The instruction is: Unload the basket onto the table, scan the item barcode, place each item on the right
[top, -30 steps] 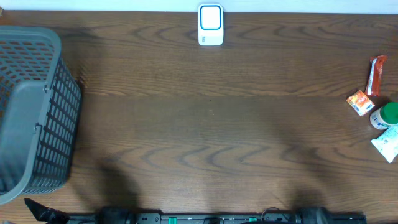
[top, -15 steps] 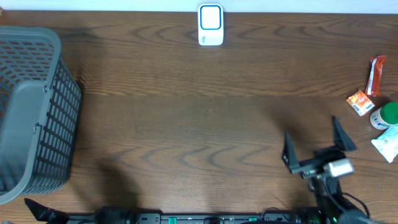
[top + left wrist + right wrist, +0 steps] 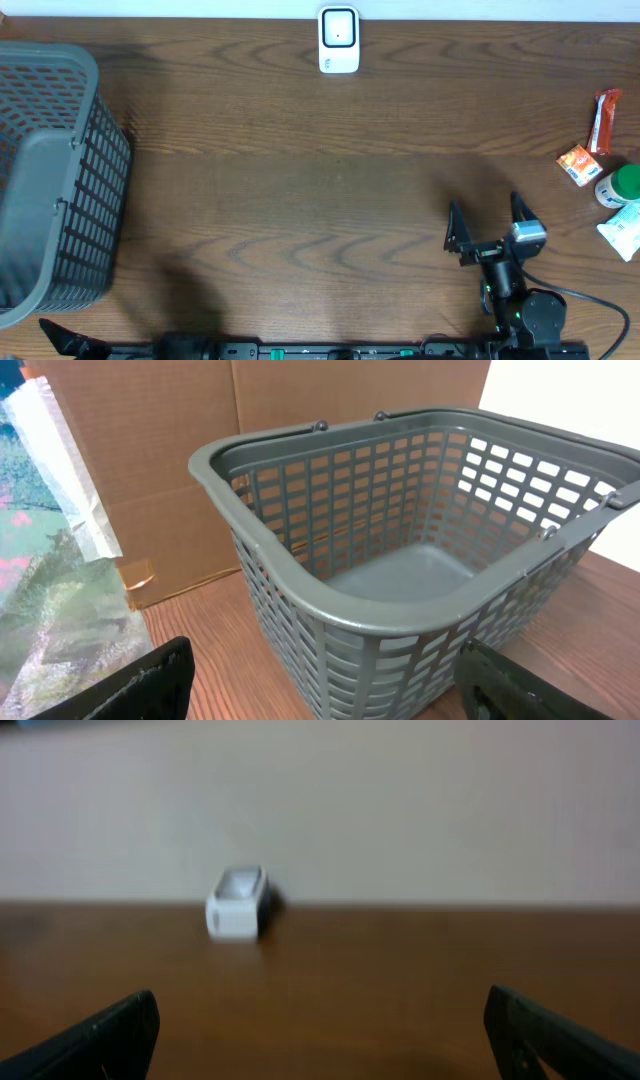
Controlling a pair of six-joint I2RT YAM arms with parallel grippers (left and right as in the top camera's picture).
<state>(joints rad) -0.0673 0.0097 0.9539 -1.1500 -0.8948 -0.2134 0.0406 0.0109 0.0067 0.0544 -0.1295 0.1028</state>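
Overhead looks straight down; wrists — low — face basket [image 3: 292, 600], scanner [image 3: 237, 903].

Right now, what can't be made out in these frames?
Barcodes on the red packet and orange packet: too small, overhead view.
White pouch and green-capped bottle: cut off by the right edge, overhead view.
Scanner: blurred in the right wrist view; its screen is unreadable.
Basket: left side cut off by the overhead frame's edge.

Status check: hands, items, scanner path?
Right hand open, empty. Left hand open, empty, facing grey basket. Red packet, orange box, green-capped bottle at right edge, ungrasped. Path to white scanner unobstructed.
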